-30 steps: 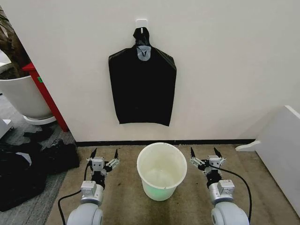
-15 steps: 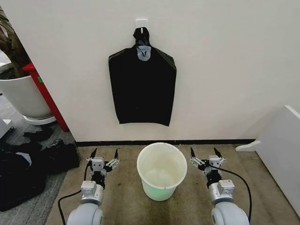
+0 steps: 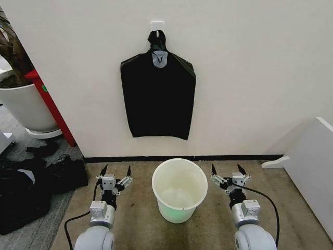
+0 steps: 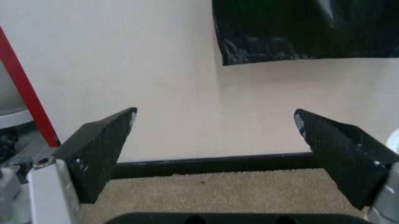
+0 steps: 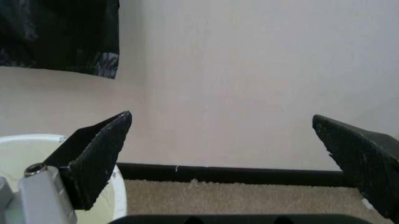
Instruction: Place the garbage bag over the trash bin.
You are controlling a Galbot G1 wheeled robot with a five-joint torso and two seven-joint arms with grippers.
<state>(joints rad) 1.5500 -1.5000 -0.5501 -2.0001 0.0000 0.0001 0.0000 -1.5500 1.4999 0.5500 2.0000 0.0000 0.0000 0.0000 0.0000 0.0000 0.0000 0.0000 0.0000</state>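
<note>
The trash bin [image 3: 179,183], a small cream-white bucket with a greenish base, stands open and empty on the carpet close to the wall. Its rim [image 5: 12,148] shows in the right wrist view. The garbage bag, a flat black bag bundle [image 3: 158,96] with a knotted top, hangs from a wall hook above the bin; its lower corners show in the wrist views [image 4: 299,28] [image 5: 56,32]. My left gripper [image 3: 116,170] [image 4: 215,126] is open, left of the bin. My right gripper [image 3: 227,169] [image 5: 224,126] is open on the bin's right. Both point at the wall.
A large white plant pot [image 3: 26,107] and a red post [image 3: 52,109] stand at the far left. Dark heaps [image 3: 26,192] lie on the floor below them. A white panel [image 3: 312,172] leans at the right. A black baseboard [image 3: 234,157] runs along the wall.
</note>
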